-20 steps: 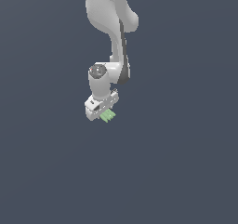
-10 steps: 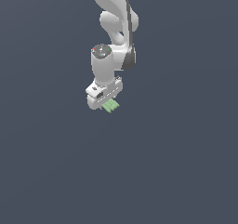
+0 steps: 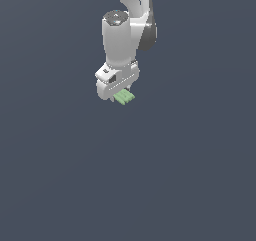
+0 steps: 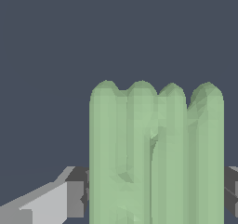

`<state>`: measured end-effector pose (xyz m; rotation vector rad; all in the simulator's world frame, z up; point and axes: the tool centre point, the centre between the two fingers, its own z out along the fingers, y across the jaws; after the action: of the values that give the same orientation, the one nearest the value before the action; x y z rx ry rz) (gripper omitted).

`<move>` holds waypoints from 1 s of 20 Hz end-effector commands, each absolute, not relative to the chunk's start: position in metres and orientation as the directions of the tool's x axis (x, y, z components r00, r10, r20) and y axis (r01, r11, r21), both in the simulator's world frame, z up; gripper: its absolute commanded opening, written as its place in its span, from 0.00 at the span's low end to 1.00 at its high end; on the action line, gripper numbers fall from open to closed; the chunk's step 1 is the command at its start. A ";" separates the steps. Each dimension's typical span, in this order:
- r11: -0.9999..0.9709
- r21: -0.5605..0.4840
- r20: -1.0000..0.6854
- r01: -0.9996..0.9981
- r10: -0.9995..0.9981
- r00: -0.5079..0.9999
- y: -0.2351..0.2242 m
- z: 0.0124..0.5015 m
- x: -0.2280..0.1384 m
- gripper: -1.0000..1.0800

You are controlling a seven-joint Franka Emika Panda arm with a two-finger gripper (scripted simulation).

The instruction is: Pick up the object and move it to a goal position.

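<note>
The gripper [image 3: 121, 96] is holding the object [image 3: 124, 97], jaws clamping its sides; its ridges are running lengthwise out beyond the jaws, toward the exterior view's right.

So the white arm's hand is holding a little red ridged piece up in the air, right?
Not quite: the ridged piece is light green, not red. The wrist view shows its green ridges close up, and the exterior view shows the same green under the hand. The rest is right: the white arm's hand holds it.
</note>
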<state>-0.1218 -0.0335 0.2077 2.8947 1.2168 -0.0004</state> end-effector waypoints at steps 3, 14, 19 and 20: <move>-0.699 0.000 0.000 0.715 0.715 0.699 -0.020 0.253 -0.130 0.00; -0.700 0.000 0.000 0.714 0.714 0.700 0.002 0.333 -0.141 0.00; -0.700 0.000 0.000 0.714 0.714 0.700 0.007 0.352 -0.142 0.00; -0.700 0.000 0.000 0.714 0.714 0.700 0.007 0.354 -0.142 0.00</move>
<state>-0.1418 0.0061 0.3498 2.8960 1.2164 0.0015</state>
